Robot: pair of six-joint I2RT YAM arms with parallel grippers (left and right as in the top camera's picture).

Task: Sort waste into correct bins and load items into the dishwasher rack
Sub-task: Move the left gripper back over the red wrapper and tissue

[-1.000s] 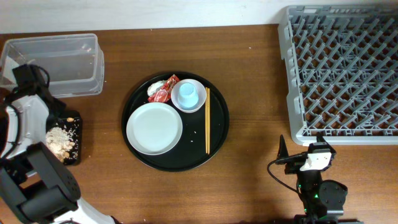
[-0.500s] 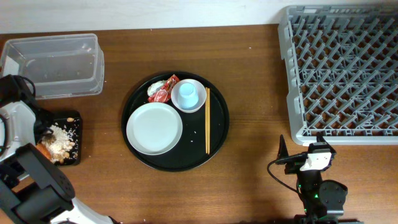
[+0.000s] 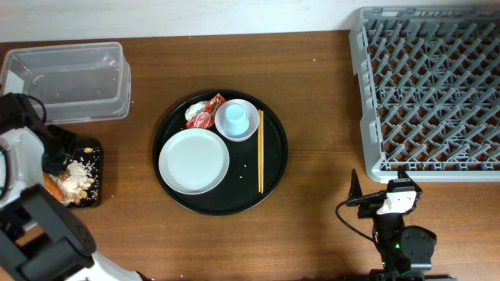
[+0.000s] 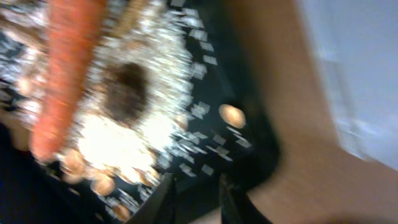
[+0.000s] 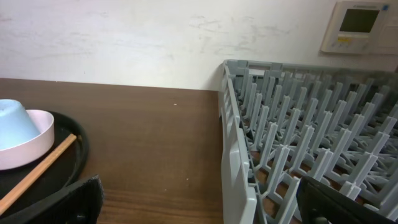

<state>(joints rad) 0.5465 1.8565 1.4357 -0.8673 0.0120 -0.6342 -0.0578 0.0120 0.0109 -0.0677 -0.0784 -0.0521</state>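
The left gripper (image 4: 196,200) hangs low over the shallow black rectangular tray (image 3: 97,195) at the near left of the table. Its two dark fingertips stand a little apart with nothing between them, touching none of the waste. The blurred left wrist view shows the tray's contents: a heap of rice-like beige food crumbs (image 4: 121,140), a small dark brown lump (image 4: 127,90) lying in it, and a small orange carrot (image 4: 65,68) along its left side. From overhead the arm covers much of this. Just beyond the tray stands the clear rectangular plastic tub (image 3: 70,78). At mid-table, the large round black tray (image 3: 272,168) carries the wide pale round plate (image 3: 194,161) and the small pinkish-white bowl (image 3: 250,131) with the small light-blue cup (image 3: 235,119) in it. The red wrapper (image 3: 209,108) and crumpled white tissue (image 3: 194,114) lie to the bowl's left, the thin wooden chopsticks (image 3: 261,152) to its right. The right gripper (image 5: 199,208) rests near the large square grey plastic grid rack (image 3: 430,86), jaws spread wide and empty. Only its wrist view shows a wall panel (image 5: 357,25), its lettering too small to read.
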